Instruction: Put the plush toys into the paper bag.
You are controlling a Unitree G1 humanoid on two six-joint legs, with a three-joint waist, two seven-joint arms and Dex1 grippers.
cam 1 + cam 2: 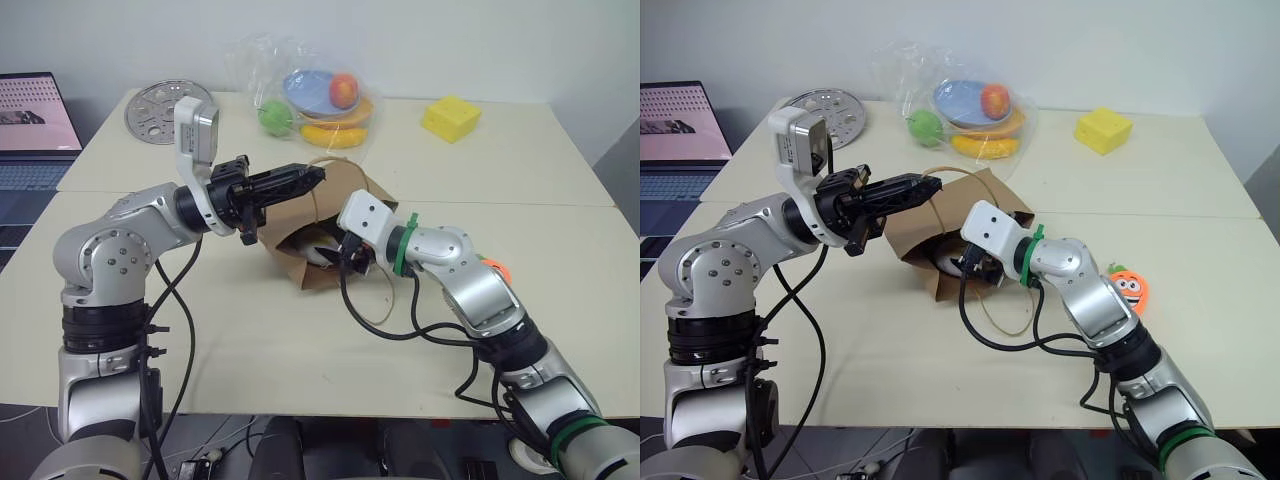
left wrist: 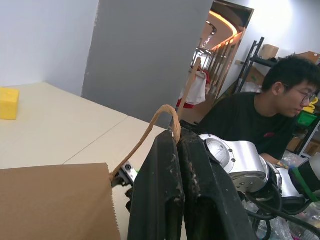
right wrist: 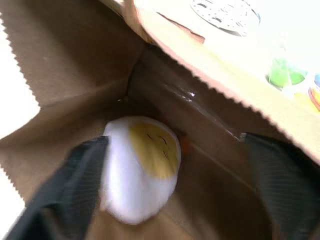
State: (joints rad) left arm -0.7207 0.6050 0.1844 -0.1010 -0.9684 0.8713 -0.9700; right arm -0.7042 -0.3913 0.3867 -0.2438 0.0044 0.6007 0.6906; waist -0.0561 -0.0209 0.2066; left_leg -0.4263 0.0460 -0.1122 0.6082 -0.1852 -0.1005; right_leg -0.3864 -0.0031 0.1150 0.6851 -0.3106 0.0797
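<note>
Halfway there: egg toy (image 3: 142, 167) sits inside the paper bag (image 1: 915, 232) between the open right gripper (image 3: 172, 190), left gripper (image 1: 300, 180) pinches the bag's handle (image 2: 150, 127), carrot toy (image 1: 1127, 286) waits near the bench's right edge.

Pale cream tables (image 1: 300, 360) pushed together, seams running between them, against a plain white wall (image 1: 400, 30). An open laptop (image 1: 35, 125) on the far left, lit screen facing forward. Beyond the tables, a grey partition (image 2: 145, 50), an opening onto a corridor (image 2: 220, 50) with warm curved ceiling lights, dark shelving (image 2: 255, 60) with boxes, and a seated person in black (image 2: 255, 120).
</note>
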